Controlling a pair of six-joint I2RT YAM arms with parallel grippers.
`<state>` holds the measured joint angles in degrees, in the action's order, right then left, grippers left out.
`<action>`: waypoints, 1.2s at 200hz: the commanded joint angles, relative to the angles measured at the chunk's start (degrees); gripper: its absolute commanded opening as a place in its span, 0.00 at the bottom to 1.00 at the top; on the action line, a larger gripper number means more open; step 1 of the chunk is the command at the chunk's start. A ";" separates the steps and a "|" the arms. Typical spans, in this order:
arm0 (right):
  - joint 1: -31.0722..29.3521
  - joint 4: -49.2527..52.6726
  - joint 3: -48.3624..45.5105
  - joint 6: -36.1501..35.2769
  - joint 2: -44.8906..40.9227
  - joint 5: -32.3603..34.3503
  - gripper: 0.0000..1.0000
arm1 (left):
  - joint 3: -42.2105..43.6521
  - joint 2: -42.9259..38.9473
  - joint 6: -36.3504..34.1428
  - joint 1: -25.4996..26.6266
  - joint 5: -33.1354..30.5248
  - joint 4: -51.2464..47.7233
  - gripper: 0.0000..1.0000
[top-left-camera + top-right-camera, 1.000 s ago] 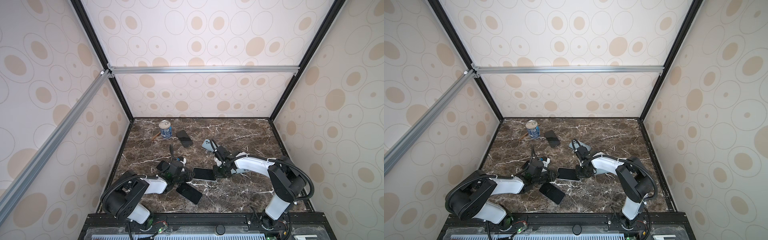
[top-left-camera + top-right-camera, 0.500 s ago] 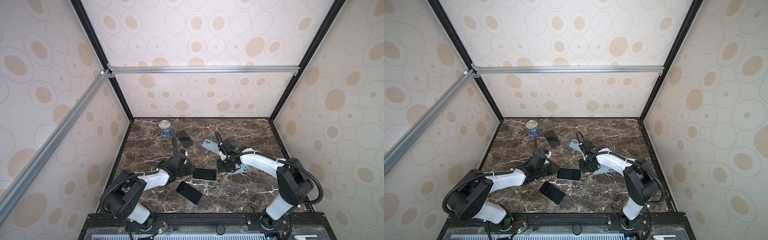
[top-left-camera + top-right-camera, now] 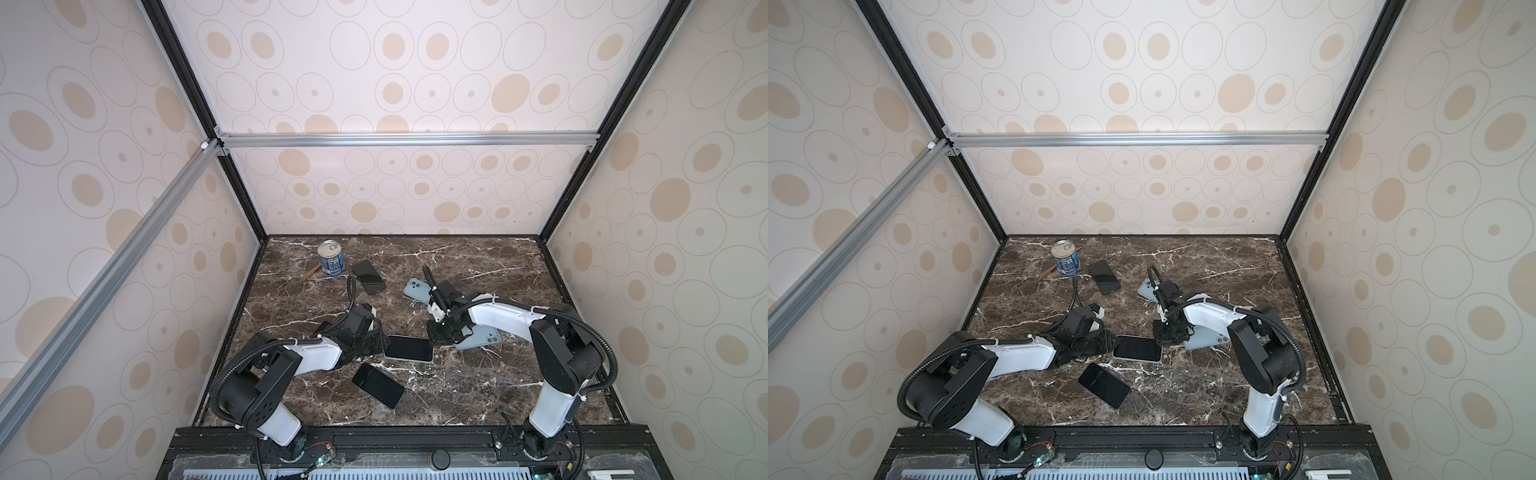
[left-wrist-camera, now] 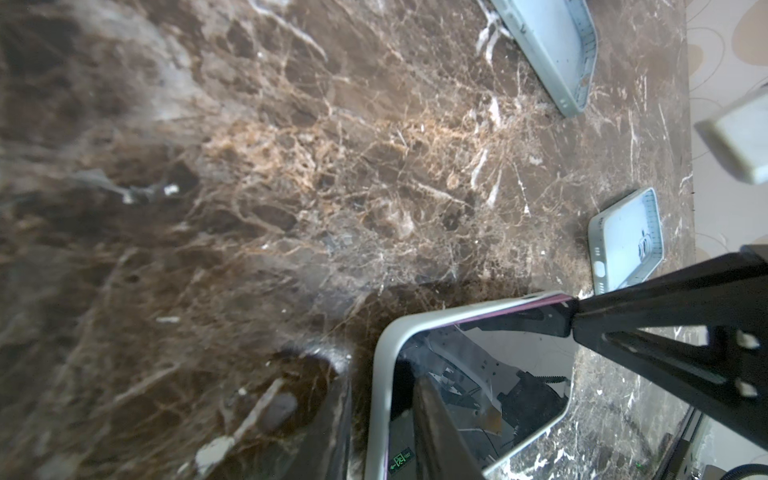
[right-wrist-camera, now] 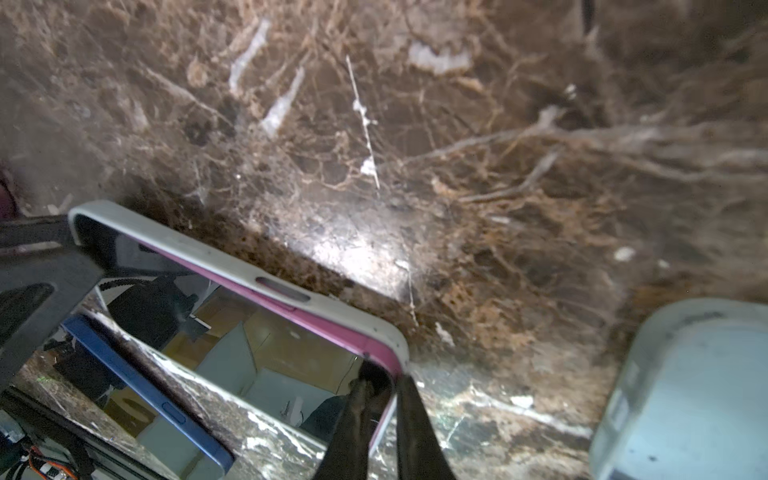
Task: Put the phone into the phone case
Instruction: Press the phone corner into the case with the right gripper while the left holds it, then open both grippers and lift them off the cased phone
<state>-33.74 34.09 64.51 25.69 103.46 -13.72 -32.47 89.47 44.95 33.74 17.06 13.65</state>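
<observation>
The phone (image 3: 408,348) (image 3: 1137,348), pink-edged with a dark screen, lies flat at the table's middle inside a pale grey phone case (image 4: 384,353) (image 5: 216,253). My left gripper (image 3: 380,343) (image 3: 1109,345) (image 4: 384,386) is at its left end. One finger lies on the screen, the other outside the rim, and the jaws are slightly open astride the case's edge. My right gripper (image 3: 436,336) (image 3: 1160,341) (image 5: 384,378) is at the right end, jaws nearly together and pinching the phone's corner.
Two pale blue cases (image 3: 417,289) (image 3: 478,337) lie behind and under the right arm. Dark phones lie at the back (image 3: 368,277) and near the front (image 3: 378,385). A can (image 3: 331,258) and a small stick (image 3: 311,274) are at the back left.
Half a second ago both grippers had drawn back from the phone's ends. Both are back at its ends now. The phone has not shifted.
</observation>
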 commanded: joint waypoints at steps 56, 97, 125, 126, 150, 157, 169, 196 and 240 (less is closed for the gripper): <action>-3.26 6.72 -2.44 -1.52 11.55 12.84 0.14 | 2.31 1.16 -0.75 -0.41 0.81 0.02 0.27; -6.29 7.05 -3.31 -0.83 16.91 16.79 0.16 | 2.81 0.88 -0.69 -0.37 0.52 -0.22 0.26; -6.70 5.93 -4.04 -0.58 18.82 16.14 0.19 | 3.10 0.38 -0.66 -0.40 0.24 -0.64 0.27; -6.70 5.87 -4.04 -0.57 18.90 16.07 0.19 | 3.11 0.37 -0.70 -0.41 0.25 -0.60 0.27; -7.01 5.62 -3.72 -0.69 19.21 15.56 0.21 | 3.46 -0.15 -0.28 -0.42 -0.02 -0.47 0.27; -6.97 6.06 -3.31 -0.88 18.64 15.47 0.21 | 3.38 -0.30 -0.25 -0.42 0.06 -0.53 0.27; -7.11 7.15 -2.07 -1.46 17.04 15.68 0.22 | 2.29 -0.56 -0.54 -0.34 -0.29 -1.40 0.27; -7.13 9.44 3.22 -4.64 9.97 15.48 0.27 | -4.32 -1.41 -3.82 -1.16 -1.30 -6.67 0.27; -7.10 14.30 19.92 -15.63 2.33 14.63 0.46 | -18.64 -8.31 -17.08 -4.50 -8.22 -19.92 0.29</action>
<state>-40.34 45.01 76.69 17.93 108.86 0.73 -43.16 87.48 38.17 31.14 14.68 2.35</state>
